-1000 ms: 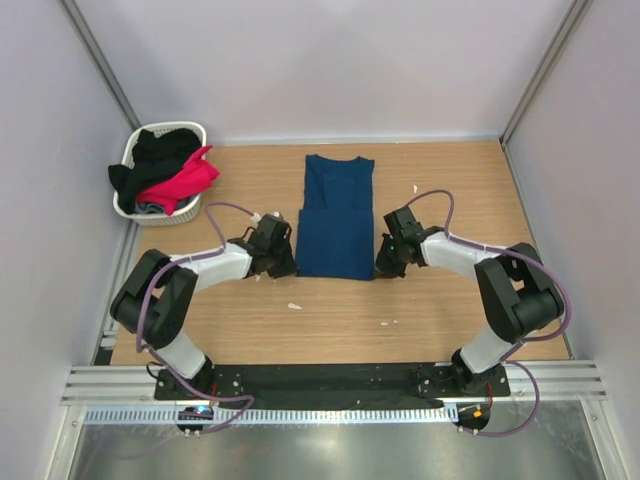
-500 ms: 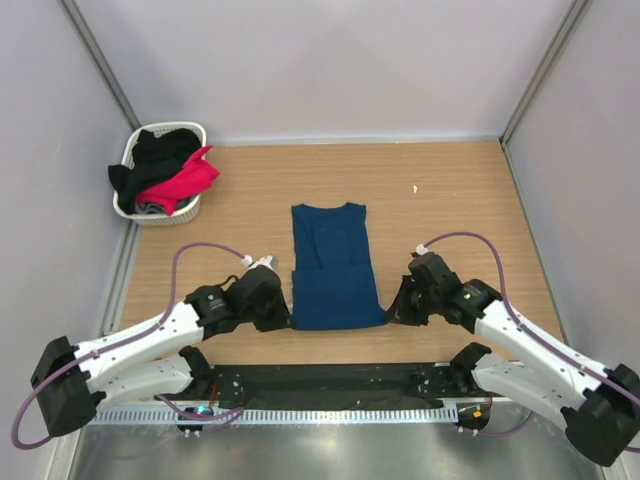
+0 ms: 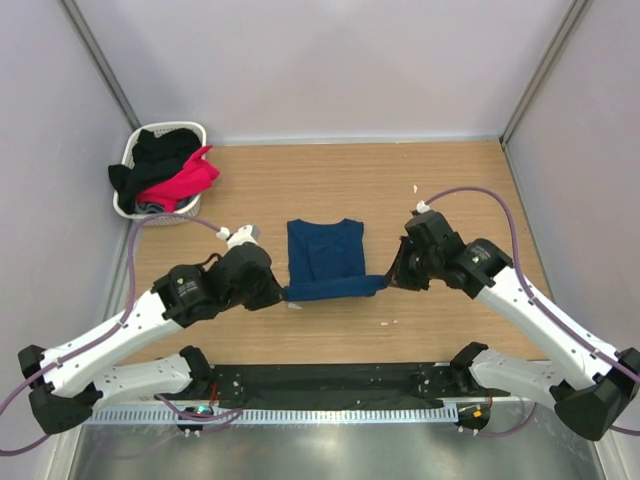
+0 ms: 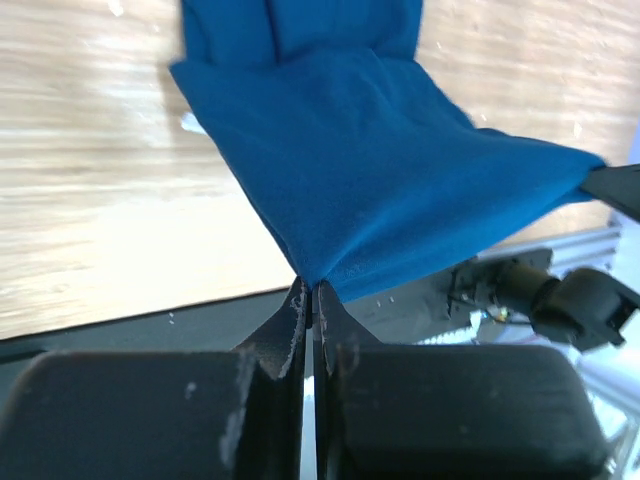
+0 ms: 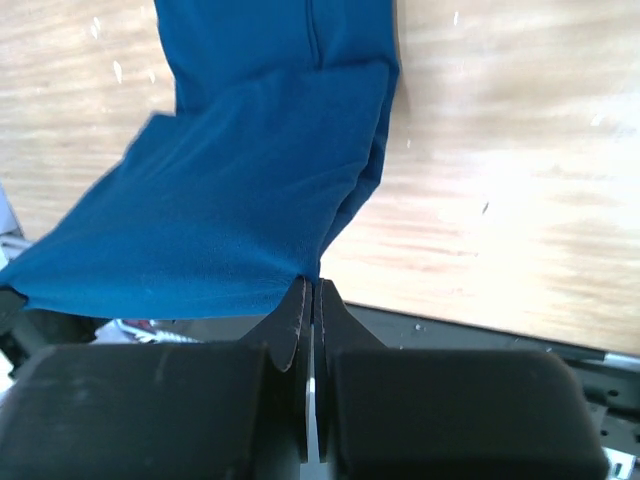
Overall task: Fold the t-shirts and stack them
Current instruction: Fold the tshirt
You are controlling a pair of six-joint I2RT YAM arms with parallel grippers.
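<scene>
The navy blue t-shirt lies in the middle of the table, folded narrow, its near hem lifted off the wood and stretched between my two grippers. My left gripper is shut on the hem's left corner; the wrist view shows the cloth pinched at its fingertips. My right gripper is shut on the right corner, with the cloth pinched at its fingertips. The chest print is hidden. Pink and black t-shirts are heaped in the basket.
A small white woven basket stands at the far left corner of the wooden table. Grey walls close in the left, right and back. A black base rail runs along the near edge.
Both grippers dragged the navy shirt toward the near edge, then lifted its near hem and carried it back toward the far end, so the shirt now looks shorter.
</scene>
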